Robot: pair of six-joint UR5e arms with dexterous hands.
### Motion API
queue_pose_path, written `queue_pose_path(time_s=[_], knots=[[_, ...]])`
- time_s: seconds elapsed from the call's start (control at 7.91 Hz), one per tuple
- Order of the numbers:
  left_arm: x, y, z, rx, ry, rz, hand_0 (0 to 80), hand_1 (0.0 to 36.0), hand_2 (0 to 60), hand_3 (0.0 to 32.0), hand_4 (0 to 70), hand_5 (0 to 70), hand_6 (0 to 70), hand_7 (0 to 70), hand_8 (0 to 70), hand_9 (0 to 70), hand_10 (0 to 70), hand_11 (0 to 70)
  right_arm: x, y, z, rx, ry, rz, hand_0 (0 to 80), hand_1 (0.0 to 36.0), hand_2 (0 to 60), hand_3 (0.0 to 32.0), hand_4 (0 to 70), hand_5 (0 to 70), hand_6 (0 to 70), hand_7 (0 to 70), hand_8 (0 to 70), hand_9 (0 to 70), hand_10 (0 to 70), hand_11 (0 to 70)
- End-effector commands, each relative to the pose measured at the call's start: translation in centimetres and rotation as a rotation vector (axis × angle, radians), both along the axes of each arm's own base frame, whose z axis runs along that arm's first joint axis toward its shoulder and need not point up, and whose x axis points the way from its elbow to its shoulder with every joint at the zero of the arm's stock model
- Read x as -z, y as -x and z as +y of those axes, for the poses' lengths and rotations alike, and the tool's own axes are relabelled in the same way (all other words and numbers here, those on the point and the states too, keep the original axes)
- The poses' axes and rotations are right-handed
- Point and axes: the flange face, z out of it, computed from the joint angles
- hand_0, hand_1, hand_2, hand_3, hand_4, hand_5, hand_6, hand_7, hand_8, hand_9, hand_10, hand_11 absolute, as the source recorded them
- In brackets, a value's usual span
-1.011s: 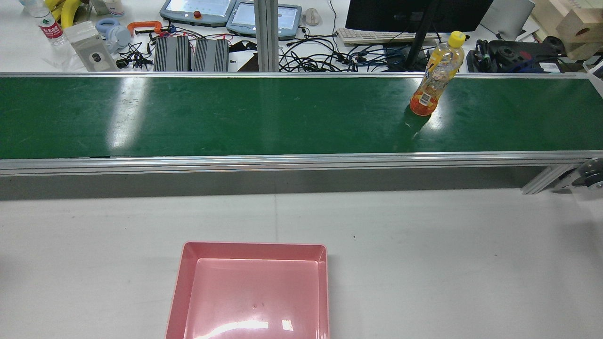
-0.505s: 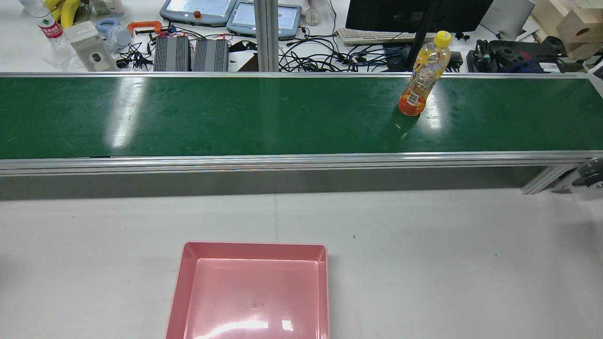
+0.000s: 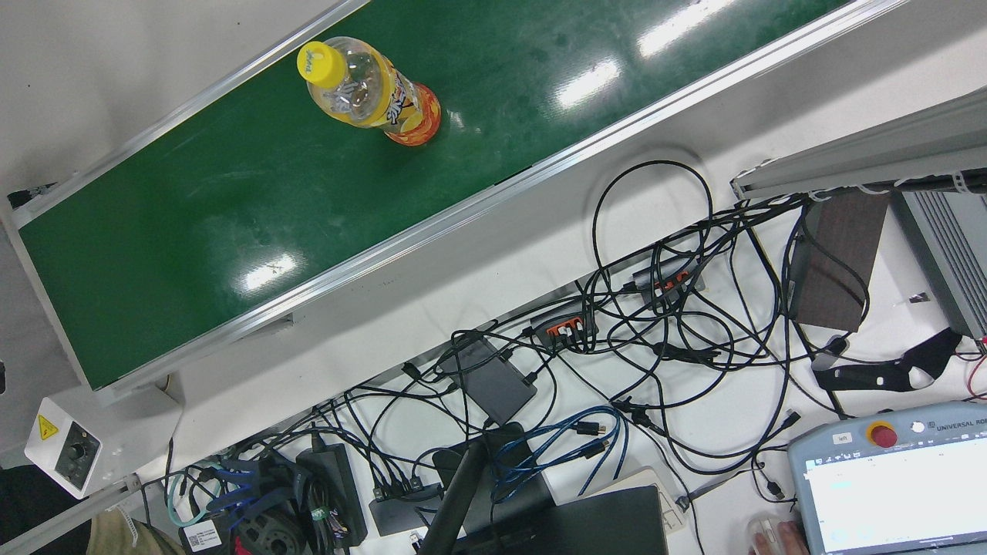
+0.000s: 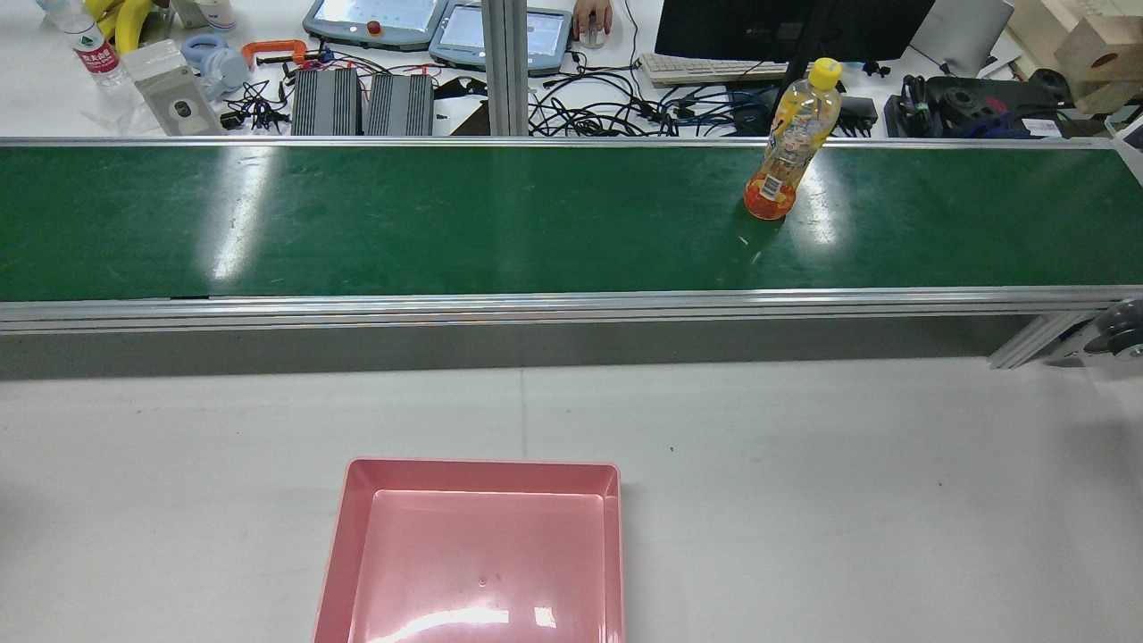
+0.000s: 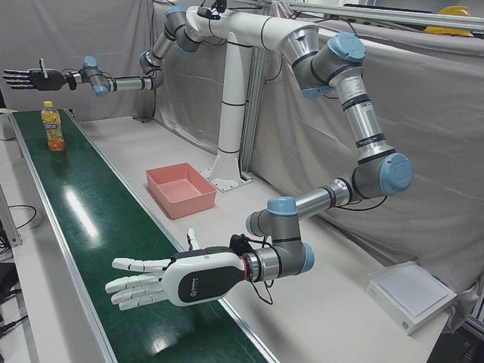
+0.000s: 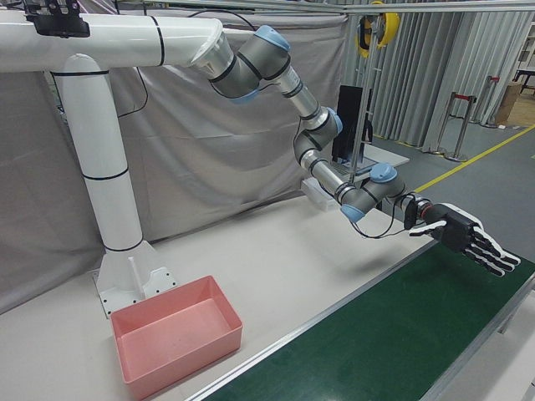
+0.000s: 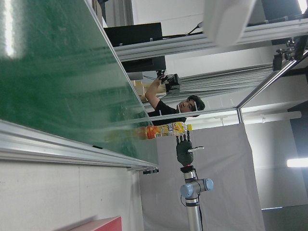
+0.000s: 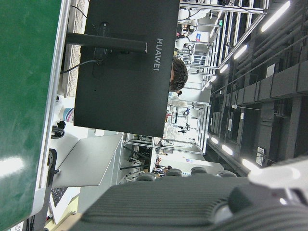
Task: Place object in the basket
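Observation:
An orange drink bottle (image 4: 790,147) with a yellow cap stands upright on the green conveyor belt (image 4: 446,223), right of centre in the rear view. It also shows from above (image 3: 370,96) and far down the belt (image 5: 51,127). The pink basket (image 4: 482,466) sits on the grey table in front of the belt, with nothing in it. My right hand (image 5: 23,76) hovers open, well beyond the bottle. My left hand (image 5: 162,280) is open with fingers spread over the belt's near edge, far from the bottle (image 7: 163,130). The rear view shows neither hand.
Beyond the belt lies a desk with tangled cables (image 3: 655,324), teach pendants (image 4: 375,20), a keyboard and a monitor (image 4: 786,27). A person's hand (image 4: 592,13) rests on a mouse there. Grey table (image 4: 804,500) spreads around the basket.
The bottle has travelled leftward along the belt in the rear view, still upright. A person's hand has appeared on the mouse on the desk behind.

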Motion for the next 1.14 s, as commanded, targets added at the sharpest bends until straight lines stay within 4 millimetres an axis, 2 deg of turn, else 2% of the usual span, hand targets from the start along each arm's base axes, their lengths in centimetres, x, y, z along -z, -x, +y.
queue_pose_path(time_s=[0.0, 0.51, 1.01], knots=[[0.44, -3.45, -0.33, -0.057, -0.007, -0.001, 80.0, 8.8, 0.0, 0.0, 10.9, 9.5, 0.2, 0.0, 0.3, 0.0, 1.0, 4.1, 0.00, 0.01, 0.00, 0.001, 0.000, 0.000, 0.0, 0.0, 0.0, 0.0, 0.0, 0.0, 0.0, 0.0, 0.0, 0.0, 0.0, 0.0], [0.70, -3.62, -0.60, -0.057, -0.012, -0.001, 80.0, 7.2, 0.0, 0.0, 9.5, 7.8, 0.1, 0.0, 0.2, 0.0, 1.7, 4.9, -0.07, -0.01, 0.01, -0.001, 0.001, 0.000, 0.0, 0.0, 0.0, 0.0, 0.0, 0.0, 0.0, 0.0, 0.0, 0.0, 0.0, 0.0], [0.70, -3.53, -0.61, -0.056, -0.012, -0.001, 80.0, 7.7, 0.0, 0.0, 9.9, 8.6, 0.3, 0.2, 0.9, 0.2, 1.3, 4.3, 0.00, 0.01, 0.00, 0.001, 0.000, 0.000, 0.0, 0.0, 0.0, 0.0, 0.0, 0.0, 0.0, 0.0, 0.0, 0.0, 0.0, 0.0]])
